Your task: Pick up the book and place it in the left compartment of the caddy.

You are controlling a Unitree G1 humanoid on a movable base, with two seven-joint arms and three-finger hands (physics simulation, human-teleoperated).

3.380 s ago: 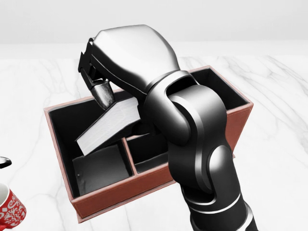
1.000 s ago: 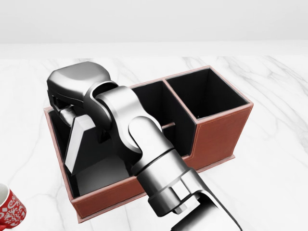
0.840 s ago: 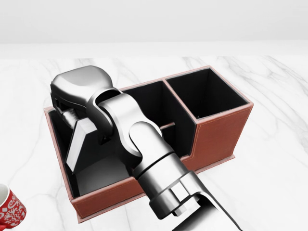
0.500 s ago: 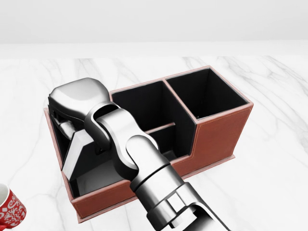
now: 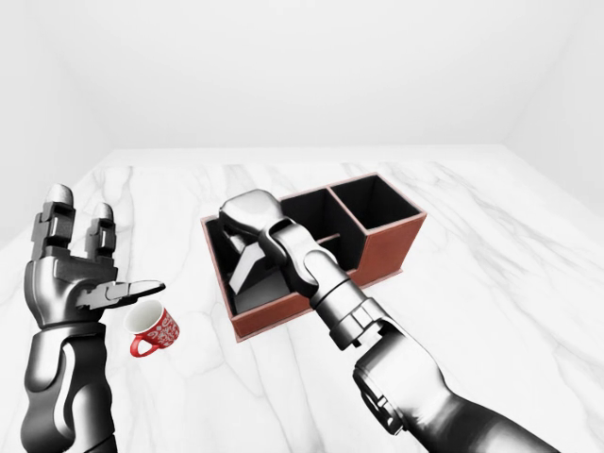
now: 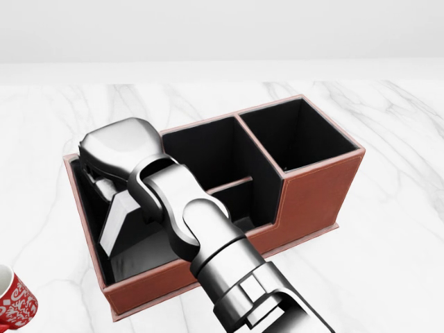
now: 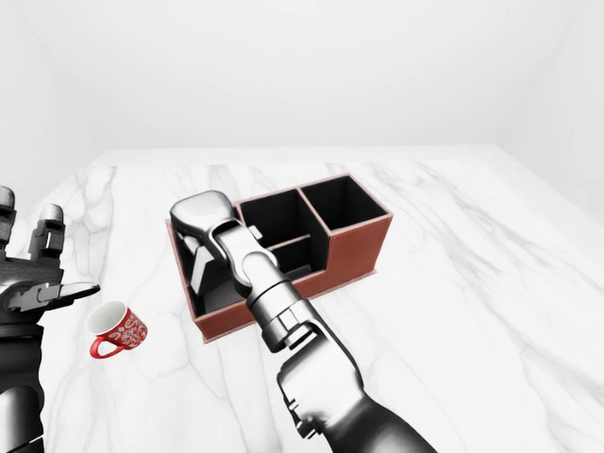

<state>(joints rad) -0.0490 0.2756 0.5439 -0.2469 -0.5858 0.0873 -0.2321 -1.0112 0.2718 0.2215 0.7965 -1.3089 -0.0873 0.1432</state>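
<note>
The robot's right hand reaches down into the left compartment of the red-brown caddy on a white marble table. The book stands steeply tilted inside that compartment, pale page edges showing, its top under the hand. The bulky wrist and forearm cover the fingers, so whether they grip the book cannot be told. The caddy's two taller right compartments stand dark and unobstructed. Well to the left, the left hand is raised, fingers spread and holding nothing, just above a red patterned mug on the table
</note>
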